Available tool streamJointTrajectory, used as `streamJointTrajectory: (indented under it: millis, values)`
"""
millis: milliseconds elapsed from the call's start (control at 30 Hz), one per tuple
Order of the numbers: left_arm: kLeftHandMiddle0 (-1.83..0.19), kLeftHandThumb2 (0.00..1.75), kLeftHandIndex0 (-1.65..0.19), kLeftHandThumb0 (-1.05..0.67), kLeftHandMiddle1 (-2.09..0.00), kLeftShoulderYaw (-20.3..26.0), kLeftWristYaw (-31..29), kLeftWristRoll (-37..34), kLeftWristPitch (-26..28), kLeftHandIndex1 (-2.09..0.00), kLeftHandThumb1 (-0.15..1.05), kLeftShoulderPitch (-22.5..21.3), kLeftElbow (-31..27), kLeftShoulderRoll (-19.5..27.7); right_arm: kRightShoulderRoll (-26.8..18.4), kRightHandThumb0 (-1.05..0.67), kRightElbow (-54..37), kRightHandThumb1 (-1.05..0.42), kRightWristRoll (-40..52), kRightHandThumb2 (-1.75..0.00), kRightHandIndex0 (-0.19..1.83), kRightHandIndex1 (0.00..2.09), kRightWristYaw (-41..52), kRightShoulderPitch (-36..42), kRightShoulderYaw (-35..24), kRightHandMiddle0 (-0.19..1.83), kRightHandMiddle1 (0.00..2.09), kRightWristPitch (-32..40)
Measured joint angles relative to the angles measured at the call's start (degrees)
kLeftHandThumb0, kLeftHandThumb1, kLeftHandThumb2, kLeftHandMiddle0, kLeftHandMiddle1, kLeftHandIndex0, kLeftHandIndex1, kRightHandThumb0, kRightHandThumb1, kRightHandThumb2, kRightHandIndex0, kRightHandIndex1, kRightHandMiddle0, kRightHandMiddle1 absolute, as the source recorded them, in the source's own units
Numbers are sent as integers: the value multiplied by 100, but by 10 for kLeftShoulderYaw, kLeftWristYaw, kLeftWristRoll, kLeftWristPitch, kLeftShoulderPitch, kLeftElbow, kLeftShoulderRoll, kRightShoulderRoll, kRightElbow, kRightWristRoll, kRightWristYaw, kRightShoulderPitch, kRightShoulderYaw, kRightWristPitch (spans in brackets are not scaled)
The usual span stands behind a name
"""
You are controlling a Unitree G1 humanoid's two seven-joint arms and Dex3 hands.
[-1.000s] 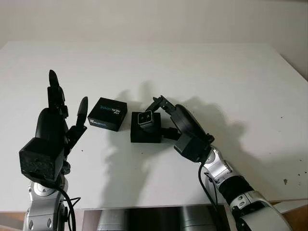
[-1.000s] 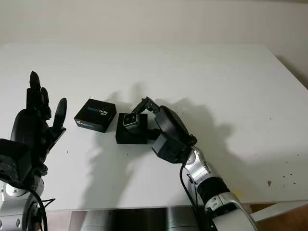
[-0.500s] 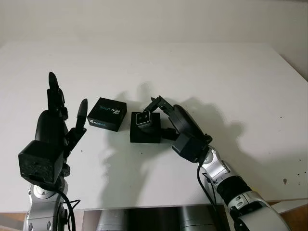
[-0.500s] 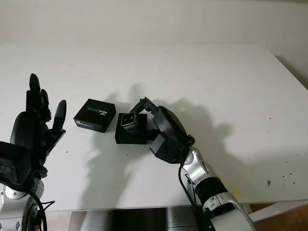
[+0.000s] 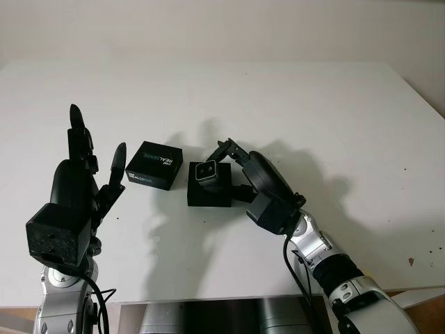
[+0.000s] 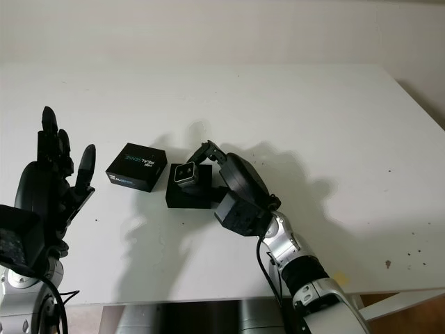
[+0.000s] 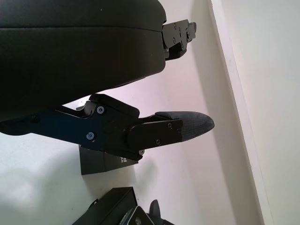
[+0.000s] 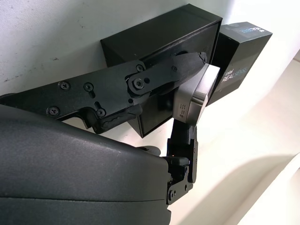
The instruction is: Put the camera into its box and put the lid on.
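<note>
Head views: near the table (image 5: pixel 292 104) middle, the right hand (image 5: pixel 229 161) pinches the camera (image 5: pixel 207 171) over its box (image 5: pixel 211 191); lid (image 5: pixel 156 164) beside; left hand (image 6: pixel 49 188) open. Right wrist view — fingers (image 8: pixel 168 70) clamp it; lower squarely — release once seated.

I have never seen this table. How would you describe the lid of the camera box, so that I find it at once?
On the white table, look left of centre, between the raised, open left hand and the right hand shut on the small silver camera. Two black boxes sit side by side there. The lid is the one nearer the left hand, with REALSENSE printed on top; the box under the camera is plain.
</note>
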Motion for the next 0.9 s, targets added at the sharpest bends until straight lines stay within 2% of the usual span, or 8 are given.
streamJointTrajectory:
  millis: [67, 100, 133, 200, 400, 900]
  values:
    - [16, 49, 19, -60, -6, 0, 0, 1, 0, 0, 105, 1, 0, 0, -3, -52, -5, -98, -1, -5, 22, 4, 1, 2, 3, 13, 113, 4]
    - [16, 49, 19, -59, -6, 0, 0, 1, 1, 0, 105, 1, 0, 0, -4, -57, -8, -96, -1, -5, 16, 4, 2, 3, 4, 11, 83, 7]
    - [15, 49, 19, -59, -6, 0, 0, 1, 1, -1, 105, 1, -1, 0, -4, -59, -12, -95, -1, -5, 13, 4, 3, 5, 5, 14, 62, 10]
    - [15, 50, 19, -58, -6, 0, -1, 1, 2, -1, 105, 2, -2, 0, -5, -63, -22, -95, -1, -5, 7, 3, 5, 11, 5, 15, 38, 18]
    - [16, 49, 19, -59, -5, 1, -2, 1, 4, 0, 105, 7, -3, 1, -5, -63, -38, -93, -1, -5, 0, 3, -4, 21, 5, 9, 22, 24]
    - [16, 50, 19, -58, -5, 1, -6, 1, 11, 0, 105, 7, -5, 2, 0, -63, -44, -91, 13, -5, -4, 4, -9, 27, -3, 8, 12, 29]
